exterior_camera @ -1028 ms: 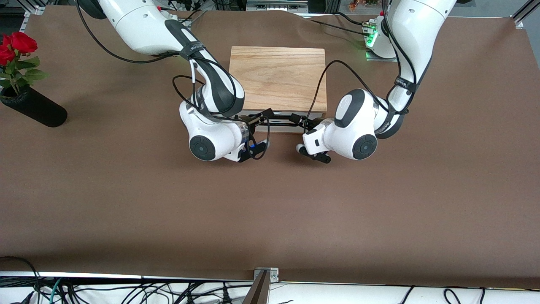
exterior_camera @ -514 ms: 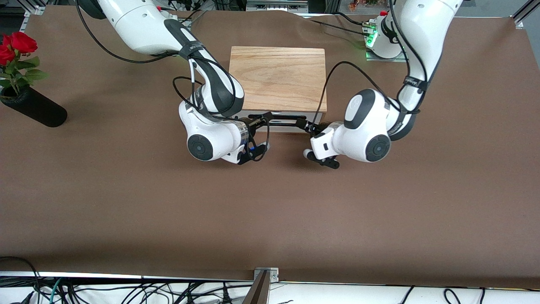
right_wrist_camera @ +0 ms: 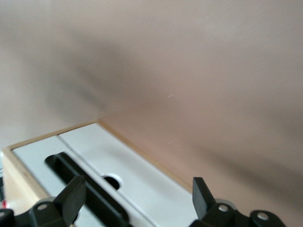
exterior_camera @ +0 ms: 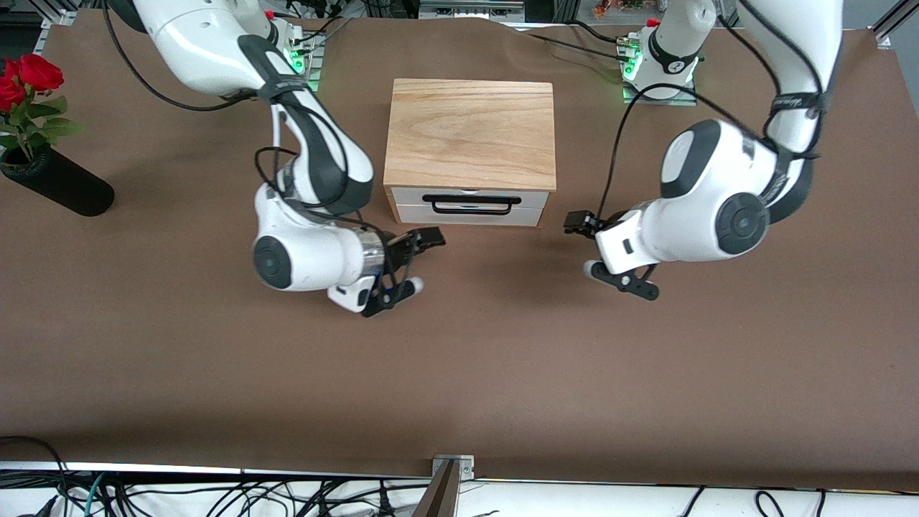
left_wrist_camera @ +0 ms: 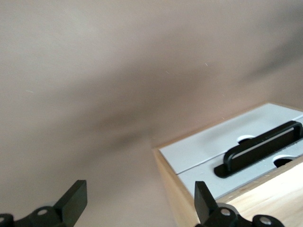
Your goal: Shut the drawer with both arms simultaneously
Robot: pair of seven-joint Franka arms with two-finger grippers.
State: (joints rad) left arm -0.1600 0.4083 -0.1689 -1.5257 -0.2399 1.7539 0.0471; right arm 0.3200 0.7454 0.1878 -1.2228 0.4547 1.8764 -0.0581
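1. Now, at the right arm's end of the tabletop (exterior_camera: 459,359), about nine o'clock from the box (exterior_camera: 470,133), a black vase (exterior_camera: 57,183) with red roses (exterior_camera: 25,79) lies clear of the work.
2. Next, the right gripper (exterior_camera: 429,239) has backed off the drawer's handle (exterior_camera: 470,203). It hangs over bare tabletop at about seven o'clock from the box, jaws apart and holding nothing.
3. At the middle, the drawer (exterior_camera: 531,201) sits in the box with its white front flush under the oak top. No gap shows, so I judge it shut and the task all but done.
4. Then the left gripper (exterior_camera: 578,221) has likewise pulled away to about four o'clock from the box, over bare tabletop, jaws apart and empty.
5. Hidden or doubtful:
   - A seam splits the white front, and I cannot tell which panel belongs to the drawer.
   - Each wrist view cuts the box off at one corner.
   - The drawer's inside is out of sight.
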